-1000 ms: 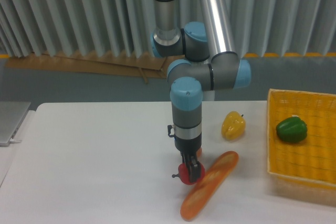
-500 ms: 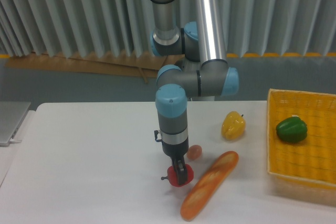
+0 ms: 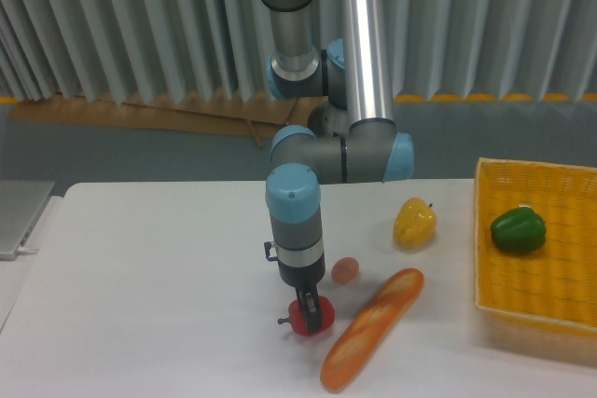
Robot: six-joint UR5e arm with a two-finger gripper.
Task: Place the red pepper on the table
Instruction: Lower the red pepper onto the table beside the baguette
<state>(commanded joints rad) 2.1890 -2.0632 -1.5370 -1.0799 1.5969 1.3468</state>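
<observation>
The pincer (image 3: 311,313) points straight down, clenched around the red pepper (image 3: 304,320), which sits low at the table (image 3: 140,277), just left of the bread loaf's (image 3: 371,328) near end. Holding it upright from above likely lets it settle without rolling.

Glossy red pepper (image 3: 300,322), smooth matt white table (image 3: 149,295), woven yellow basket (image 3: 534,297).

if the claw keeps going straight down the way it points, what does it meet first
The claw points straight down and is already shut on the red pepper, so the pepper would press into the white table first. How much gap remains beneath it is unclear.
</observation>
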